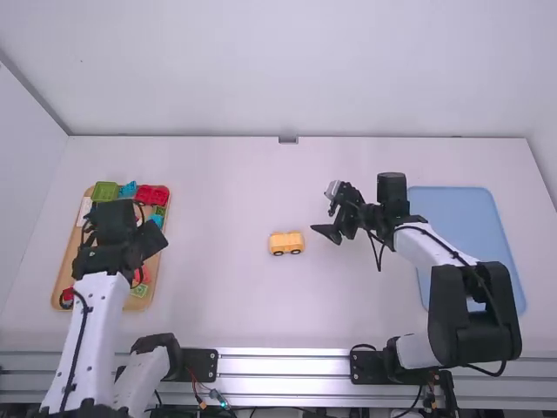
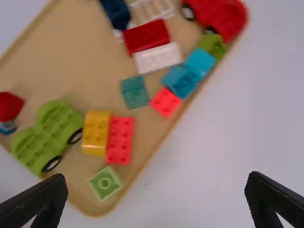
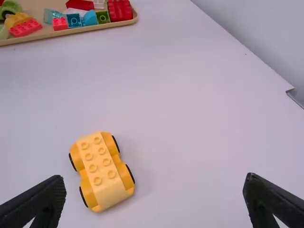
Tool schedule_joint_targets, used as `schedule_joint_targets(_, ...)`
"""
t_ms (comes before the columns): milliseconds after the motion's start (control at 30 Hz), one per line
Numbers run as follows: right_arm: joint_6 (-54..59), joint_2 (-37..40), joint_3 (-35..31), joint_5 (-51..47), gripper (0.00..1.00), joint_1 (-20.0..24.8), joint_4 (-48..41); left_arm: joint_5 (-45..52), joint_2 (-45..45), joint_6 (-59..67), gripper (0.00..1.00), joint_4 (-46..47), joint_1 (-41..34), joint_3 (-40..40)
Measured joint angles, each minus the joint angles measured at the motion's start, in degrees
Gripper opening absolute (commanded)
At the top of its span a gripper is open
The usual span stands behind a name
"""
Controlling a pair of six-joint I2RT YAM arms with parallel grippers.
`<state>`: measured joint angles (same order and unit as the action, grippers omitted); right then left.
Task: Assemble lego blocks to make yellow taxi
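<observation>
The yellow car (image 1: 286, 243) stands on its wheels on the table (image 1: 235, 305), near the middle between the two arms. In the right wrist view one sees its studs on top, and nothing is fixed on them. The right gripper (image 1: 326, 213) is near it, on the right side; its jaws are spread wide and they grasp nothing.

Well apart, on the left side, lies the wooden tray (image 2: 90, 52). In it are a yellow block (image 2: 96, 133) and just beside this a red brick (image 2: 120, 142). A green car (image 2: 47, 137) is near the yellow block, and a green tile (image 2: 105, 183) lies near the edge. A red car (image 2: 216, 16) is also in the tray. The left gripper (image 1: 150, 244) is above the tray, its jaws also released and far from each other, with nothing between them. On the far right, the blue tray (image 1: 452, 205) lies partly under the right arm.
</observation>
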<state>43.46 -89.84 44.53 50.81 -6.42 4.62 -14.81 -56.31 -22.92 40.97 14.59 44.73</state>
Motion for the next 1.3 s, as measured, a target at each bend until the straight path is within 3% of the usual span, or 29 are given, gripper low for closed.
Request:
schedule_joint_targets(100, -0.55, 0.02, 0.0, 0.0, 0.98, 0.0, 0.02, 0.98, -4.96, 0.02, 1.0, -0.33, 5.16, 0.0)
schedule_joint_targets(400, -3.63, 0.0, 0.0, -0.07, 0.98, 0.0, 3.93, 11.28, -21.07, 6.14, 0.71, -3.96, 20.04, 0.0)
schedule_joint_targets(500, -4.79, 0.0, 0.0, -0.07, 0.98, 0.0, 4.35, 13.25, -25.57, 7.96, 0.69, -6.05, 23.17, 0.0)
schedule_joint_targets(900, -5.81, 0.0, 0.0, -0.17, 0.98, 0.0, 4.2, 14.86, -33.48, 13.97, 0.48, -10.21, 25.22, 0.0)
schedule_joint_targets(1133, -5.9, 0.02, 0.0, -0.22, 0.98, 0.0, 4.15, 13.44, -33.48, 15.45, 0.5, -10.23, 25.27, 0.0)
schedule_joint_targets(1300, -6.56, 0.0, 0.0, -0.22, 0.98, 0.0, 4.37, 12.68, -33.48, 17.09, 0.43, -10.91, 25.27, 0.0)
